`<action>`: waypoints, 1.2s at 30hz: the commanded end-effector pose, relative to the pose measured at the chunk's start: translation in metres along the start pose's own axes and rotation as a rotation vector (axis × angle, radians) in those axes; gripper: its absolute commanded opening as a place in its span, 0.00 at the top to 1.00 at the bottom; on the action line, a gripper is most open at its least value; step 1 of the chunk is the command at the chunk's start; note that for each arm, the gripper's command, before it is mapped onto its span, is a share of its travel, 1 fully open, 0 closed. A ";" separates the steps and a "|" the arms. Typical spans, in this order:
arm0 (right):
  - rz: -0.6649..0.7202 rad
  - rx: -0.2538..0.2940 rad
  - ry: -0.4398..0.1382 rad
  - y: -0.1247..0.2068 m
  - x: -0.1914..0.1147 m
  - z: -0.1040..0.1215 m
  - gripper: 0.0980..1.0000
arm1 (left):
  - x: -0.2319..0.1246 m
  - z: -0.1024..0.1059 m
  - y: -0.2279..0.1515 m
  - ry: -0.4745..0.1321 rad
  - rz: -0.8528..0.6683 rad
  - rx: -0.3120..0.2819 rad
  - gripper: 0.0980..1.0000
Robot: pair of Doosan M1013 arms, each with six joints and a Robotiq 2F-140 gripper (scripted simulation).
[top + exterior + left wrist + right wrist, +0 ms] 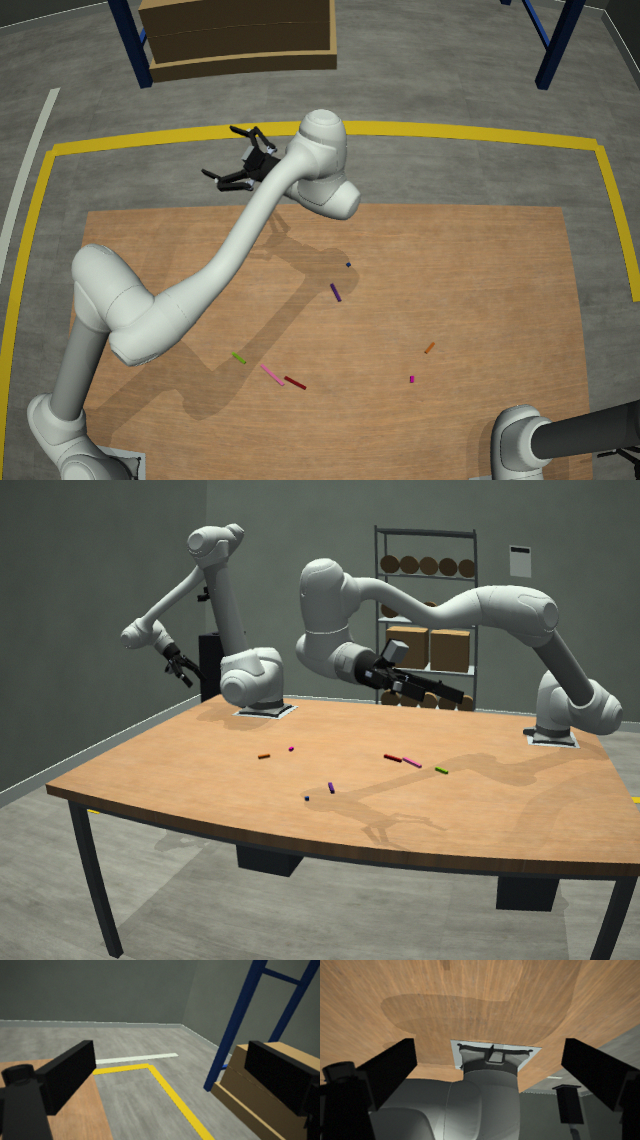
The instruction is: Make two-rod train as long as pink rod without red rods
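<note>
In the top view, your left claw (217,149) (443,694) (170,1054) is spread wide, its 2 fingers gripping nothing, beyond the table (465,248) (170,769) (80,1110). Below it lie lime (238,358) (441,770), pink (272,375) (412,762) and red (295,382) (392,757), red just beside pink. Purple (335,292) (331,787) and blue (348,264) (306,798) lie below and right of that claw. Magenta (412,379) (291,748) and orange (429,347) (263,756) lie up and left of your right claw (617,455) (197,681) (489,1051), also wide open and empty. You have lime and orange well apart.
</note>
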State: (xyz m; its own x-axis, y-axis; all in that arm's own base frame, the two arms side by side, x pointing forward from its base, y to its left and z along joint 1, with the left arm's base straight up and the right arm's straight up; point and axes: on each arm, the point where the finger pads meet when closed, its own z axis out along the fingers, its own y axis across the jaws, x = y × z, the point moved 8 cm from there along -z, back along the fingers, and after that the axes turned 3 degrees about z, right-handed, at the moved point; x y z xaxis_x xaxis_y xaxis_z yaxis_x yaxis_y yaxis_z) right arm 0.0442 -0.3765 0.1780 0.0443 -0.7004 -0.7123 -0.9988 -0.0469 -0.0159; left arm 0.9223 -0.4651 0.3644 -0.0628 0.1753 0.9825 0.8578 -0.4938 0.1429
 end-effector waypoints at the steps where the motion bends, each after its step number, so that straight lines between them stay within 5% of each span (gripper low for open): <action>1: 0.013 0.006 0.004 0.002 0.000 0.000 0.00 | 0.002 0.000 0.000 0.000 -0.002 0.000 0.00; 24: 0.038 0.016 0.008 0.007 0.000 0.000 0.00 | 0.000 -0.003 -0.002 -0.015 -0.018 -0.003 0.00; 36: 0.038 0.016 0.008 0.007 0.000 0.000 0.00 | -0.039 -0.063 -0.060 -0.340 -0.370 0.026 0.00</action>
State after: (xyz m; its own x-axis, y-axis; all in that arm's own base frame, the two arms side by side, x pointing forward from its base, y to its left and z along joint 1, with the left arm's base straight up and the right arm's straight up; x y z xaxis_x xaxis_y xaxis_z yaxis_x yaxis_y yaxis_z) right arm 0.0376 -0.3766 0.1771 0.0065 -0.7064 -0.7078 -1.0000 -0.0091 -0.0001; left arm 0.8632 -0.4905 0.3329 -0.1650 0.5079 0.8454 0.8375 -0.3806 0.3921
